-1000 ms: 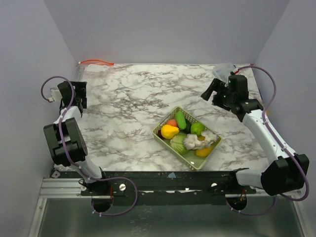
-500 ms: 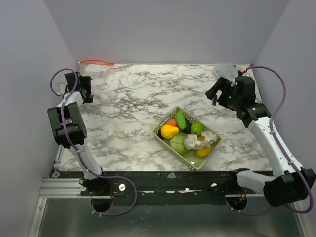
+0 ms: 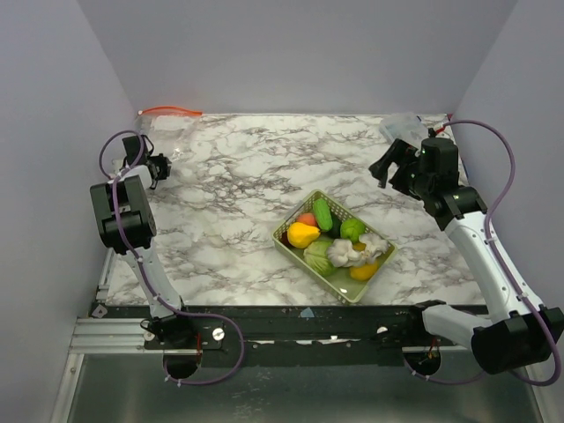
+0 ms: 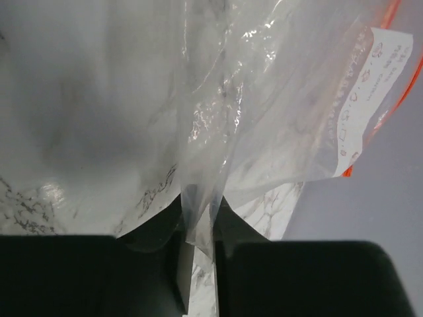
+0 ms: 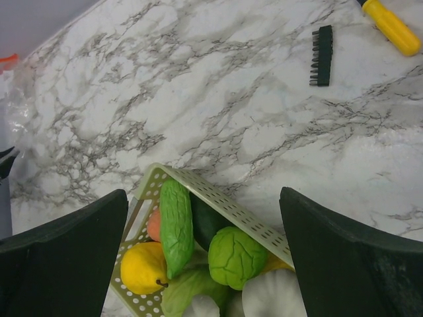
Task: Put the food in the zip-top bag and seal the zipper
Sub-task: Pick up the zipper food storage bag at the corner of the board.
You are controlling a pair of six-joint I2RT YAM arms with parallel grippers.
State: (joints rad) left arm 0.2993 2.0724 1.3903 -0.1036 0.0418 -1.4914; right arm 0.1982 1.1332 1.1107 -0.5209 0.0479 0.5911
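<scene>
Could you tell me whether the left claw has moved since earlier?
Yes; the left claw shifted rightward from the table's left edge, onto the zip-top bag.

A white label (image 4: 373, 99) is sitting on the clear bag (image 4: 264, 119), up and to the right of the left fingers (image 4: 86, 274), well apart from them. It is carrying a few lines of small print, running slantwise along its length. The characters are showing only as dots and broken strokes, too small and blurred to read. No other writing is showing legibly in any view.
</scene>
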